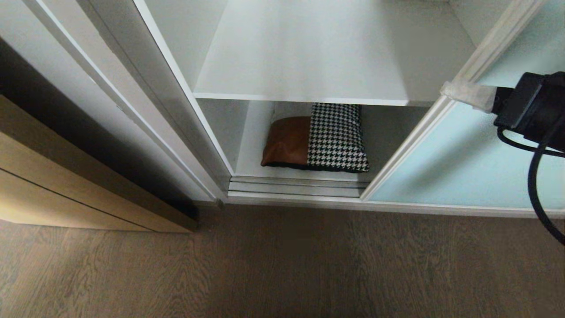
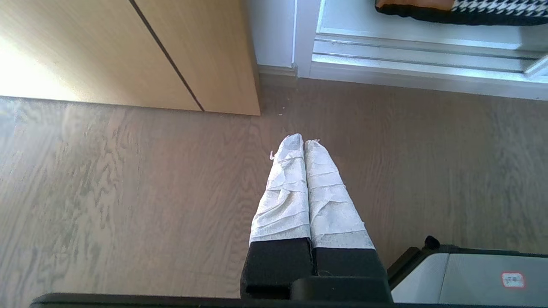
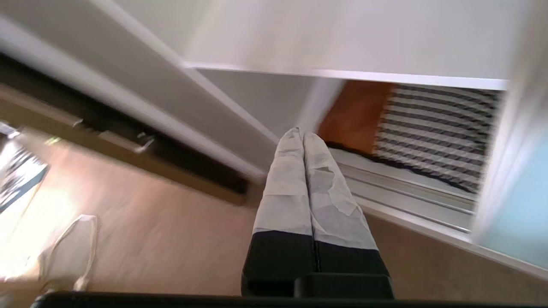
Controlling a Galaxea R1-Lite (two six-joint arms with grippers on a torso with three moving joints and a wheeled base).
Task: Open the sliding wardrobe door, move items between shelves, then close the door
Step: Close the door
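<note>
Already the door (image 1: 463, 163) stood slid to the right, leaving the compartment exposed, so the opening step looked done. A cushion (image 1: 315, 138) lay on the bottom shelf (image 1: 251, 159), rust-brown piece left, houndstooth right, black beneath; the upper shelf (image 1: 309, 66) carried nothing in view. Judged: either the transfer was not yet made, or it ended on the lower board; the pictures did not settle which. Closing remained. Right gripper (image 1: 446, 90), jaws together and empty, sat at the door's frame edge, contact uncertain. Left gripper (image 2: 303, 143), jaws together, hung over the floor (image 1: 282, 265), idle.
</note>
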